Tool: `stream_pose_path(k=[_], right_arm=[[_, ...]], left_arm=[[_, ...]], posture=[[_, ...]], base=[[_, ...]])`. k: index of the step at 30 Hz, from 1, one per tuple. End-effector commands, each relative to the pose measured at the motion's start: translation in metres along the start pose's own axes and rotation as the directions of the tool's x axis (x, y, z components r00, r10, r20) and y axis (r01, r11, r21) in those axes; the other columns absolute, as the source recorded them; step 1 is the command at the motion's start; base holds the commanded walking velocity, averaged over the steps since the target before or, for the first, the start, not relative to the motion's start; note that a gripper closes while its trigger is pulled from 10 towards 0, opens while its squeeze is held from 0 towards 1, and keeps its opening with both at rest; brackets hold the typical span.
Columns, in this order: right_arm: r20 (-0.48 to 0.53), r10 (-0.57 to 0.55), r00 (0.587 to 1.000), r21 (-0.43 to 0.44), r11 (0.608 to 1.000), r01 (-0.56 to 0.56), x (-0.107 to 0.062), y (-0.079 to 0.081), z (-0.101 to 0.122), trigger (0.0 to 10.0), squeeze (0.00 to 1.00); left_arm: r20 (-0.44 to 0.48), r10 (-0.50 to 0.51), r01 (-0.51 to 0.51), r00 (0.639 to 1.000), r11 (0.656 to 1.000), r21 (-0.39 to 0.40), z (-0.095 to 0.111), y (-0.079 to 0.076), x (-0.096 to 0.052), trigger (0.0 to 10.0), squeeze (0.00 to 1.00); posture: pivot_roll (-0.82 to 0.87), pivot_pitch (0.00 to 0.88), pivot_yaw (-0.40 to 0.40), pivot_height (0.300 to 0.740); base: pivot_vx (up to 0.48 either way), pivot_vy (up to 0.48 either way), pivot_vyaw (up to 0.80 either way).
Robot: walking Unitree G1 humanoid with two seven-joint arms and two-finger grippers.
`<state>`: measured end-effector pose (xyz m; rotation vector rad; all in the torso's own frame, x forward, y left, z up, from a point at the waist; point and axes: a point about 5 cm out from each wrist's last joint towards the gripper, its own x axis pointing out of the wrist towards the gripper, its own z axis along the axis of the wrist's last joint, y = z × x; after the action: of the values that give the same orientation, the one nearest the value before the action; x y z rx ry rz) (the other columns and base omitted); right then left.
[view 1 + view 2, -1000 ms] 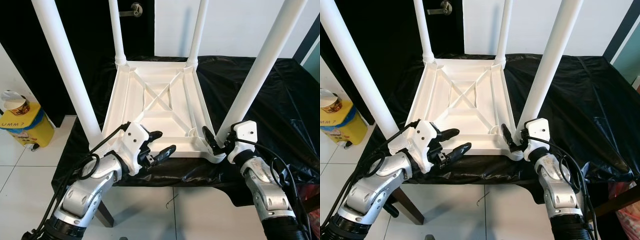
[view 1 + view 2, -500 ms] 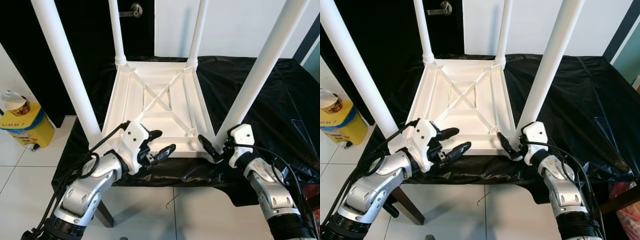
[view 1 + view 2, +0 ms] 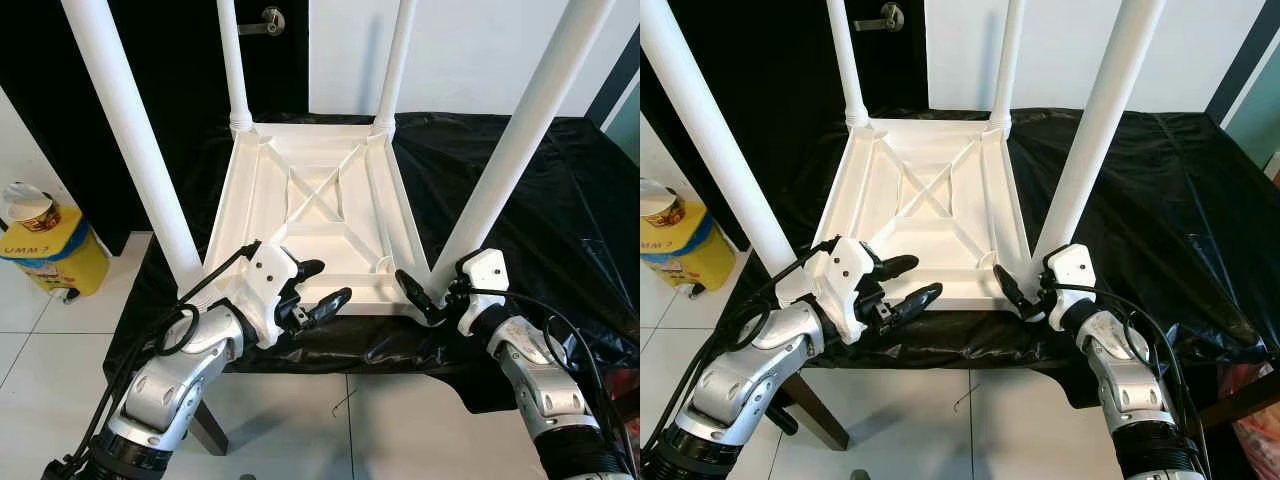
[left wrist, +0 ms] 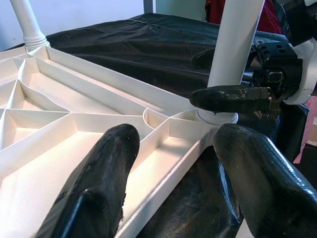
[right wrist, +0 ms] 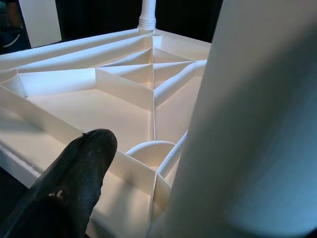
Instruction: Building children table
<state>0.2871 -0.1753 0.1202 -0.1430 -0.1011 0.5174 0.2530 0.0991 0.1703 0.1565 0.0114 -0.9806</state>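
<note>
A white children's table point(image 3: 300, 235) lies upside down on a black-covered table point(image 3: 540, 190), its underside ribs facing up. All its legs stand upright; the front right leg point(image 3: 510, 150) and front left leg point(image 3: 130, 140) are nearest me. My left gripper point(image 3: 332, 281) hovers open at the white table's front edge, with nothing between its fingers point(image 4: 99, 183). My right gripper point(image 3: 432, 292) sits at the base of the front right leg. One black finger point(image 5: 69, 188) stands apart from the leg point(image 5: 247, 124); the other is hidden behind it.
A yellow bin with a paper cup point(image 3: 40, 245) stands on the white tiled floor at the left. A dark door with a handle point(image 3: 270, 18) is behind the table. The black cloth hangs over the table's front edge point(image 3: 350, 350).
My right gripper has slid slightly down and to the left at the base of the front right leg, then held still. The left gripper has not moved.
</note>
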Motion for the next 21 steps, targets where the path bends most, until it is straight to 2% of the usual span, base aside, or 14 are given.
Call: stream_pose_path(k=[1, 11, 12, 13, 14, 15, 16, 21], right_arm=[[-0.008, 0.015, 1.0, 0.0, 1.0, -0.015, -0.0001, 0.0006, -0.0025, 10.0, 0.0], [-0.01, 0.019, 1.0, -0.001, 1.0, -0.019, -0.0002, -0.0005, -0.0041, 10.0, 0.0], [-0.015, 0.015, 1.0, -0.004, 1.0, -0.016, -0.0008, -0.0008, -0.0052, 8.2, 0.0], [-0.018, 0.013, 1.0, -0.006, 1.0, -0.014, -0.0011, -0.0009, -0.0059, 8.2, 0.0], [-0.019, 0.011, 1.0, -0.006, 1.0, -0.011, -0.0014, -0.0011, -0.0063, 4.0, 0.0], [-0.019, 0.011, 1.0, -0.006, 1.0, -0.011, -0.0014, -0.0011, -0.0063, 4.0, 0.0], [-0.02, 0.011, 1.0, -0.006, 1.0, -0.011, -0.002, -0.0006, -0.0069, 0.0, 0.0], [-0.02, 0.005, 1.0, -0.003, 1.0, -0.005, -0.0031, 0.0001, -0.0073, 0.0, 0.0]], left_arm=[[-0.013, -0.035, 0.035, 0.999, 0.999, -0.006, -0.0014, 0.0001, 0.0008, 10.0, 0.0], [-0.01, -0.032, 0.032, 0.999, 0.999, -0.009, -0.0015, -0.0001, 0.0006, 10.0, 0.0], [-0.011, -0.032, 0.032, 0.999, 0.999, -0.01, -0.0018, -0.0004, 0.0003, 10.0, 0.0], [-0.011, -0.032, 0.032, 0.999, 0.999, -0.01, -0.0019, -0.0006, 0.0003, 10.0, 0.0], [-0.011, -0.032, 0.032, 0.999, 0.999, -0.011, -0.0019, -0.0008, 0.0003, 10.0, 0.0], [-0.011, -0.032, 0.032, 0.999, 0.999, -0.011, -0.0019, -0.0008, 0.0003, 10.0, 0.0], [-0.011, -0.033, 0.033, 0.999, 0.999, -0.012, -0.002, -0.001, 0.0001, 10.0, 0.0], [-0.011, -0.033, 0.033, 0.999, 0.999, -0.014, -0.002, -0.0014, -0.0002, 10.0, 0.0]], posture=[[0.06, 0.0, -0.027, 0.74], [0.06, 0.0, -0.031, 0.74], [0.06, 0.0, -0.03, 0.74], [0.06, 0.0, -0.03, 0.74], [0.06, 0.0, -0.031, 0.74], [0.06, 0.0, -0.031, 0.74], [0.06, 0.0, -0.032, 0.74], [0.05, 0.0, -0.035, 0.74]], base=[[0.0, 0.0, 0.0], [0.0, 0.0, 0.0], [0.0, 0.0, 0.0], [0.0, 0.0, 0.0], [0.0, 0.0, 0.0], [0.0, 0.0, 0.0], [0.0, 0.0, 0.0], [0.0, 0.0, 0.0]])
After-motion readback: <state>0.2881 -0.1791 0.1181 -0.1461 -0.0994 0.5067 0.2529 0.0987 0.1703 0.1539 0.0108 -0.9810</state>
